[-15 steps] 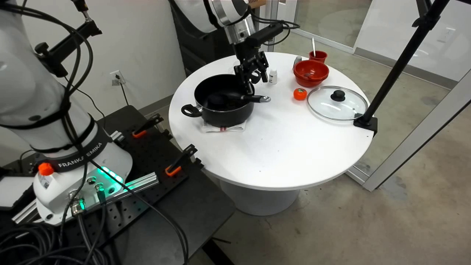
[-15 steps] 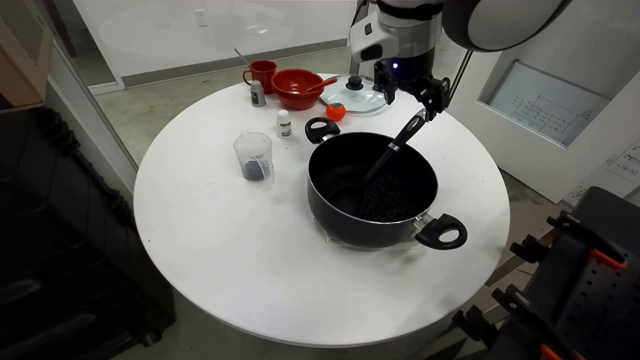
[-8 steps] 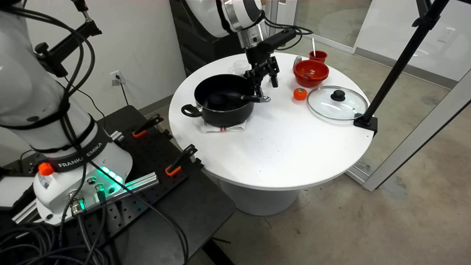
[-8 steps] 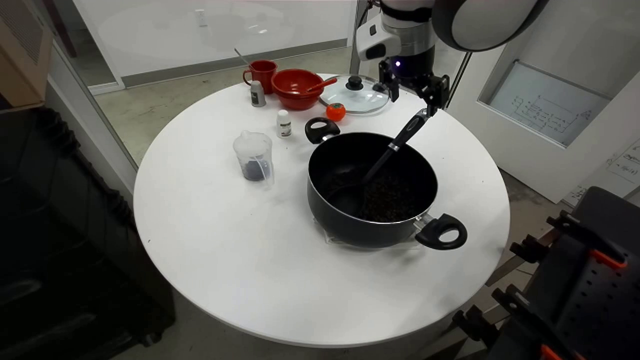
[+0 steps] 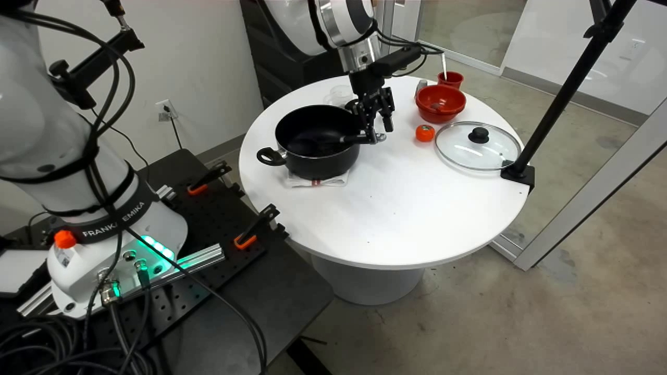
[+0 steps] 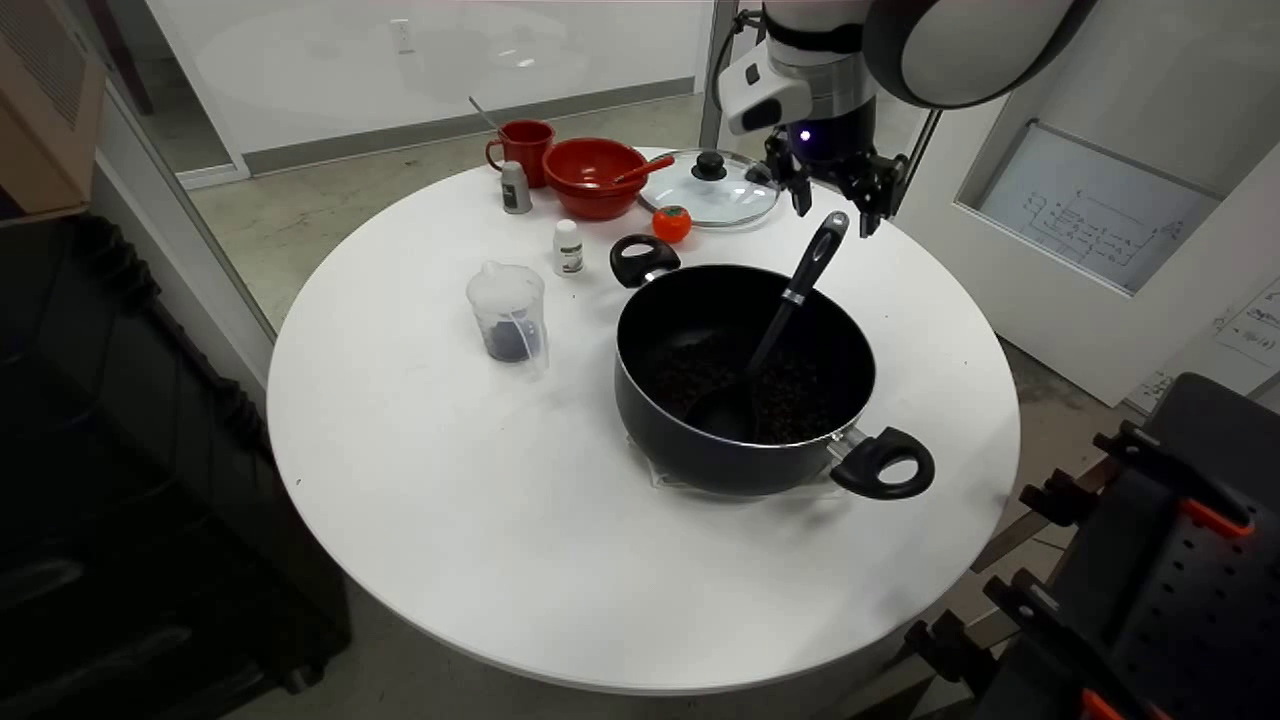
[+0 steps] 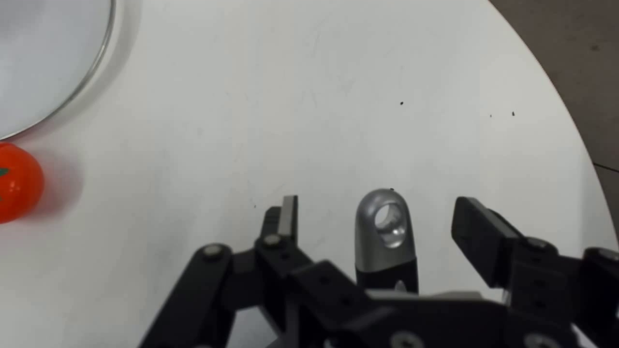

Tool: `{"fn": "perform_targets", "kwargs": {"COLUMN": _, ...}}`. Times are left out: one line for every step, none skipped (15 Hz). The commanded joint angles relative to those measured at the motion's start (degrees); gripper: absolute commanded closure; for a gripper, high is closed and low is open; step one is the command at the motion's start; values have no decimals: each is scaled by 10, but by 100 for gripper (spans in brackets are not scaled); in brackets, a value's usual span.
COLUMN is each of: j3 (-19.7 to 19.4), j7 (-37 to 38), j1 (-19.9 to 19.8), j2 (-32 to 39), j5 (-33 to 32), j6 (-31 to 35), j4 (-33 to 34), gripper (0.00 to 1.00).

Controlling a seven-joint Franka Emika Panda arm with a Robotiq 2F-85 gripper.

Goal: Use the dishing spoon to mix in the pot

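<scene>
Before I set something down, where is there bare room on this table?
The table looks bare between the pot, glass lid and outer edge; also between the pot, clear jug and the edge beside the black cabinet. Crowded: around the red mug, red bowl and tomato, and where the end effector straddles the spoon handle.

The dishing spoon (image 6: pixel 795 296) leans in the pot (image 6: pixel 695 455) on a cloth (image 5: pixel 316 183), the tomato (image 5: pixel 425 133) beside the lid (image 5: pixel 478 152).
</scene>
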Motion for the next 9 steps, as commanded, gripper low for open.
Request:
{"fn": "perform_targets", "kwargs": {"j3": -5, "j7": -33, "j1": -7, "j2": -7, "j5": 7, "j6": -12, "j4": -7, "gripper": 0}}
{"fn": "perform_targets", "kwargs": {"j3": -8, "j7": -38, "j1": -9, "j2": -6, "j5": 5, "j6": -14, "j4": -7, "gripper": 7}}
{"fn": "perform_targets", "kwargs": {"j3": -9, "j7": -41, "j1": -11, "j2": -6, "j5": 5, "j6": -16, "j4": -7, "gripper": 19}}
{"fn": "perform_targets", "kwargs": {"j3": -9, "j7": -52, "j1": -14, "j2": -9, "j5": 8, "j6": -20, "j4": -9, "gripper": 28}}
{"fn": "perform_targets", "kwargs": {"j3": -10, "j7": -61, "j1": -18, "j2": -13, "j5": 8, "j6": -23, "j4": -15, "gripper": 33}}
{"fn": "perform_targets", "kwargs": {"j3": -11, "j7": -74, "j1": -21, "j2": -18, "j5": 9, "j6": -26, "j4": -22, "gripper": 20}}
{"fn": "perform_targets", "kwargs": {"j3": -10, "j7": -90, "j1": -25, "j2": -27, "j5": 10, "j6": -29, "j4": -34, "gripper": 11}}
{"fn": "perform_targets", "kwargs": {"j3": -10, "j7": -104, "j1": -28, "j2": -35, "j5": 11, "j6": -32, "j4": -44, "gripper": 10}}
{"fn": "perform_targets", "kwargs": {"j3": -11, "j7": -117, "j1": -31, "j2": -46, "j5": 8, "j6": -30, "j4": -60, "gripper": 6}}
